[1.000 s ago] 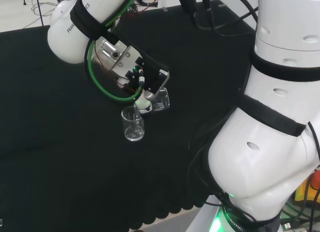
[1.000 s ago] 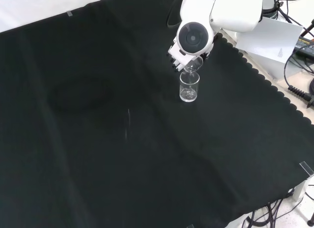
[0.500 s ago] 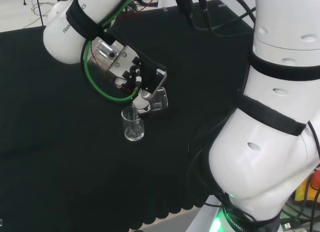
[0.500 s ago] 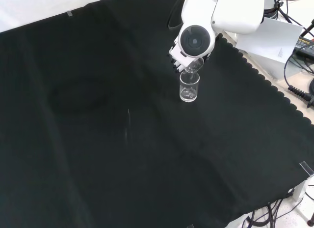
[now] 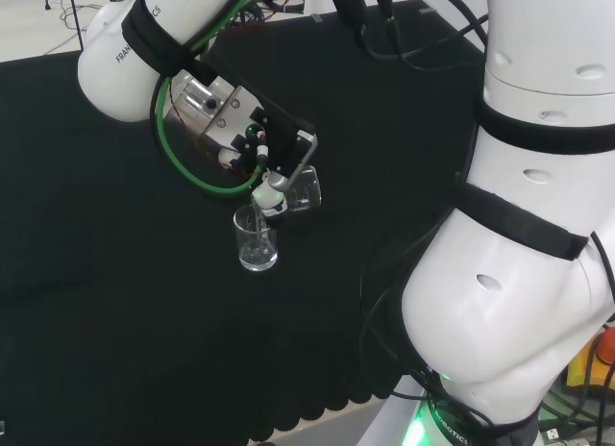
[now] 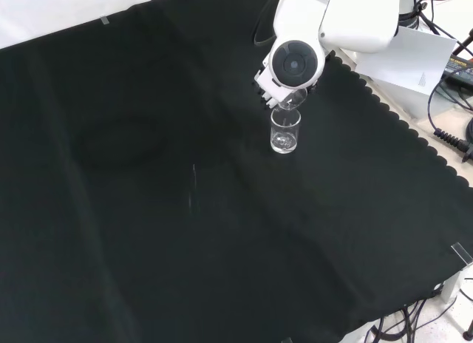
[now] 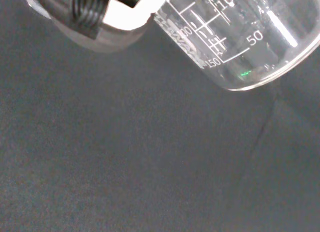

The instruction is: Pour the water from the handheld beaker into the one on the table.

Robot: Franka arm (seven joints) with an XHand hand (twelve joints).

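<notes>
Clear glass table beaker [image 5: 257,240] upright on black cloth [image 5: 115,302], black and white hand [image 5: 272,162] grasping clear graduated handheld beaker [image 5: 300,188], tipped, lip just above table beaker's rim; front view: white arm link [image 6: 295,60] masks hand, handheld beaker's mouth [image 6: 291,100] visible; wrist view: graduation marks [image 7: 222,37] close.

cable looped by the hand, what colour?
Green; the cable loops beside the hand, clearest in the head view.

black cloth [image 6: 148,210], white paper sheet [image 6: 414,58], cables [image 6: 451,140]
</notes>
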